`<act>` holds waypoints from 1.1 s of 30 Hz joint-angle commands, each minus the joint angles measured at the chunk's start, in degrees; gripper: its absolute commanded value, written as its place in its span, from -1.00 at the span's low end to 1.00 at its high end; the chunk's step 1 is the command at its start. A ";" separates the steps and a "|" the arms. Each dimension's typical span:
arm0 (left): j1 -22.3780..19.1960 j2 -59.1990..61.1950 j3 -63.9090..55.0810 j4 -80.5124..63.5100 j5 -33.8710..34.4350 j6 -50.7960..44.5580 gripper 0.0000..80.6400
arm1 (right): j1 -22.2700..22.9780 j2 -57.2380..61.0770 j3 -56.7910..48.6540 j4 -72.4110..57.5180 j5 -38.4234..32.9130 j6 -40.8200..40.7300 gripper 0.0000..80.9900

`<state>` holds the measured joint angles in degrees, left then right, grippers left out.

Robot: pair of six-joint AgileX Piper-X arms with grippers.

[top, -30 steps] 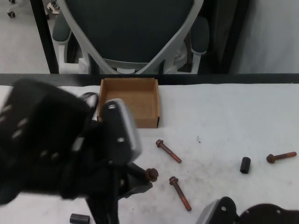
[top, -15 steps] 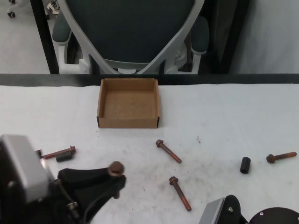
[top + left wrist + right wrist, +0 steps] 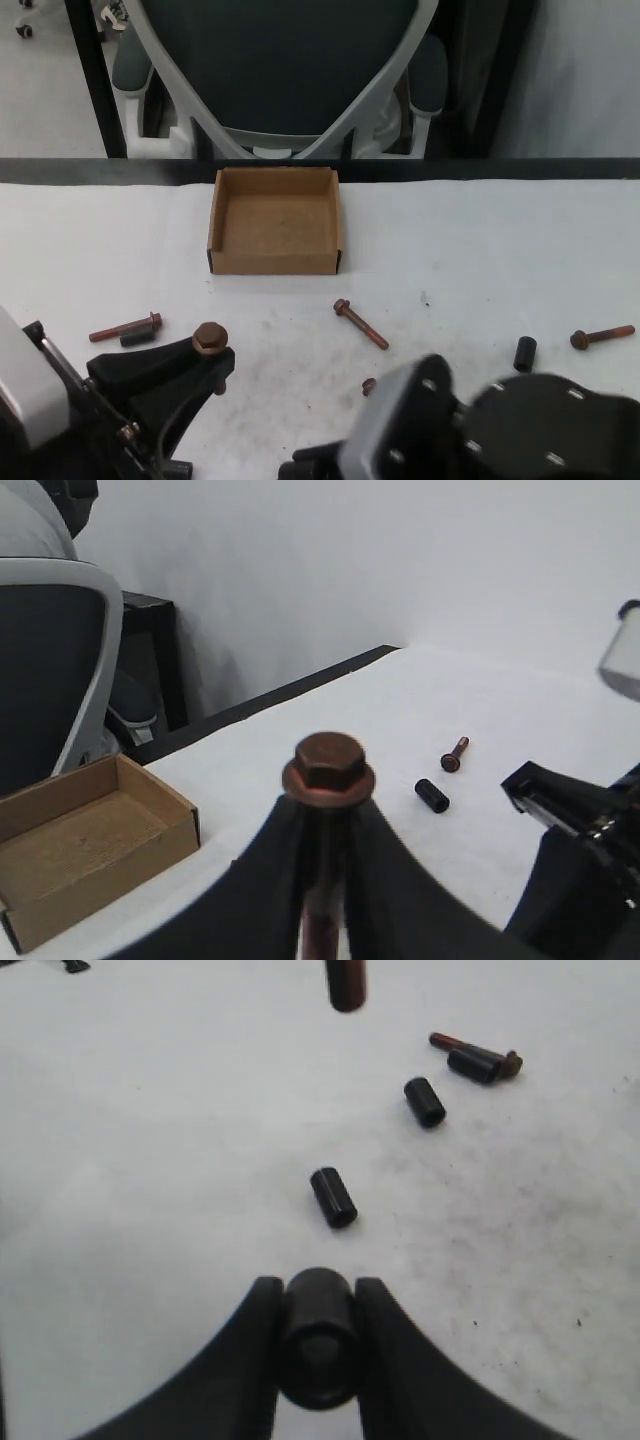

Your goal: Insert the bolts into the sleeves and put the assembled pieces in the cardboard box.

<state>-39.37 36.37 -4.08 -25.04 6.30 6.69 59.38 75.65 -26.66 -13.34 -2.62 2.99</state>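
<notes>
Our left gripper [image 3: 326, 825] is clamped on a rusty hex bolt [image 3: 328, 770], held upright with its head above the fingers and its shank hanging below. Our right gripper [image 3: 318, 1295] pinches a black sleeve [image 3: 318, 1345], seen end-on. The bolt's free tip hangs apart from it, farther out over the bench [image 3: 150, 1160]. We judge mating to be the step in hand. We should line the sleeve's bore up with the shank, meet the tip squarely, then slide on slowly, since any tilt could jam it. A loose sleeve [image 3: 333, 1197] lies beyond. The cardboard box [image 3: 275, 262] sits well apart, toward the far edge.
</notes>
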 commanded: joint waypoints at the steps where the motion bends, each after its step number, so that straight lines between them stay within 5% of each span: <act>1: 0.10 -0.68 -0.11 -1.07 -0.70 1.50 -0.98 | -1.25 3.62 -3.81 5.19 0.22 1.00 -0.99; 11: 0.10 -0.68 -0.11 -0.94 -0.70 1.98 -0.98 | -2.78 12.94 -11.54 22.11 -0.19 4.99 -0.95; 19: 0.10 -0.68 -0.11 -0.94 -0.70 1.87 -0.98 | -2.88 13.48 -11.93 23.01 0.22 8.09 0.22; 33: 0.10 -0.68 -0.11 -0.94 1.09 1.34 -0.98 | -2.88 13.48 -11.93 30.07 0.15 8.09 0.13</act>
<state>-39.37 36.37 -4.08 -25.04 6.96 8.25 56.73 89.22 -37.95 15.40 -2.55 11.24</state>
